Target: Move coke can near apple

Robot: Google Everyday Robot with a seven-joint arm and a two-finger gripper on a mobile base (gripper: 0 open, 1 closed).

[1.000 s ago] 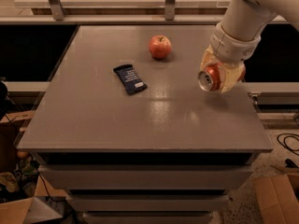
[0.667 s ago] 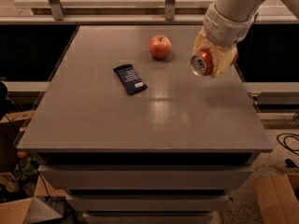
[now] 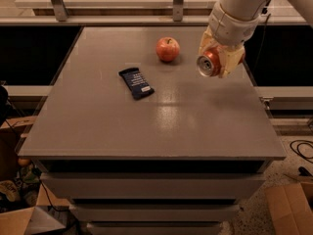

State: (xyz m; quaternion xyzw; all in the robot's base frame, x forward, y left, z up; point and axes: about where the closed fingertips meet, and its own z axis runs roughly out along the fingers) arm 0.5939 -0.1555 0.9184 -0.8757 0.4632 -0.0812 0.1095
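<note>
Overhead, the claw (image 3: 218, 58) grips the coke can (image 3: 210, 64) beside the apple (image 3: 167, 49).

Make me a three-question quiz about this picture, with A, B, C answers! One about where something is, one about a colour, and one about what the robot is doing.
1. Where is the round red-orange apple on the grey table?
A near the far edge
B at the front edge
C on the floor

2. What colour is the flat snack bar wrapper?
A yellow
B dark blue
C white

3. What is the gripper, right of the apple in the picture, doing?
A hanging empty
B pressing the wrapper
C holding the red aluminium coke can above the table

Answers: 1 A, it sits toward the far edge; 2 B, the wrapper is dark blue; 3 C, the jaws are closed on the can in the air.
</note>
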